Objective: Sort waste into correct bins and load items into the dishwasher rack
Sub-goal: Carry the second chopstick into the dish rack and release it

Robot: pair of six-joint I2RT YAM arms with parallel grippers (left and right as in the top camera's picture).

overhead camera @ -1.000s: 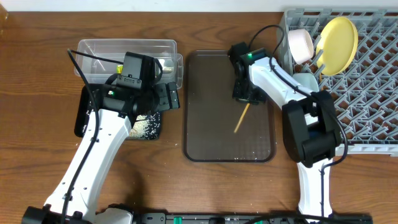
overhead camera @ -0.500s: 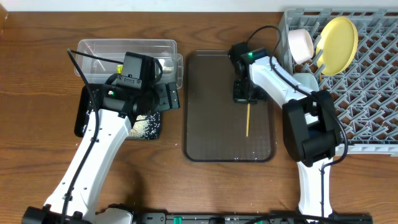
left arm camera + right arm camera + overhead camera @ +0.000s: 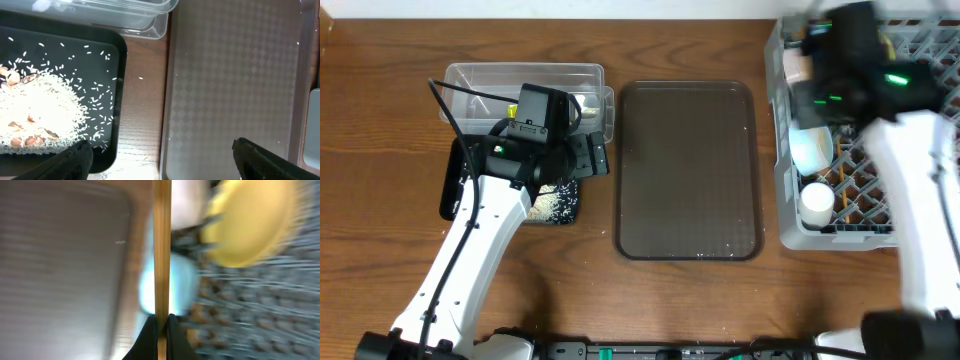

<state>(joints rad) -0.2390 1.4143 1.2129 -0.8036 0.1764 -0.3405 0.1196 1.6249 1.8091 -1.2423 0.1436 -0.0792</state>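
Note:
My right gripper point(image 3: 161, 322) is shut on a thin wooden chopstick point(image 3: 161, 255) and holds it upright over the grey dishwasher rack point(image 3: 880, 238); the arm is motion-blurred in the overhead view point(image 3: 840, 60). In the rack are a yellow plate point(image 3: 250, 220), a light blue bowl point(image 3: 812, 148), a white cup point(image 3: 817, 203) and a white-pinkish bowl point(image 3: 798, 68). My left gripper point(image 3: 161, 150) is open and empty over the gap between the black tray point(image 3: 117, 100) of rice point(image 3: 45, 110) and the brown tray. The clear tub point(image 3: 520, 75) lies behind it, and a yellow scrap point(image 3: 510, 108) shows inside.
The large dark brown serving tray point(image 3: 688, 170) lies in the middle of the wooden table, with a few rice grains near its front edge. The left arm point(image 3: 470, 250) covers part of the black tray and the tub.
The right arm has lifted the chopstick off the brown tray and swung right, over the rack. The light blue bowl and white cup have come into view. The left arm has not moved.

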